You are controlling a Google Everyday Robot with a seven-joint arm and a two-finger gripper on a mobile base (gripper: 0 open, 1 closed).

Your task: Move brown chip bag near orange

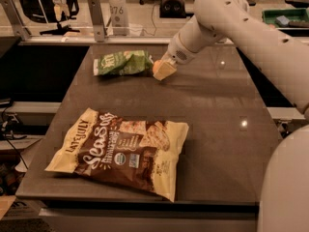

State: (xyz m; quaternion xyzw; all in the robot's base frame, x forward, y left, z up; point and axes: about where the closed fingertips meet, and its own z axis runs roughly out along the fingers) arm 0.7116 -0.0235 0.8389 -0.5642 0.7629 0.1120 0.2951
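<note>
The brown chip bag (120, 151) lies flat on the near left part of the dark table (217, 124), with white "Sea Salt" lettering and cream-yellow edges. My gripper (163, 70) hangs low over the far middle of the table, well beyond the brown bag and just right of the green chip bag. The orange is partly hidden behind the gripper. A good part of it (151, 62) shows at the gripper's left side.
A smaller green chip bag (120, 63) lies at the far left of the table. My white arm (241, 28) crosses from the right. Behind the table runs a rail with posts (96, 18); beyond it are chairs and a green bin (285, 16).
</note>
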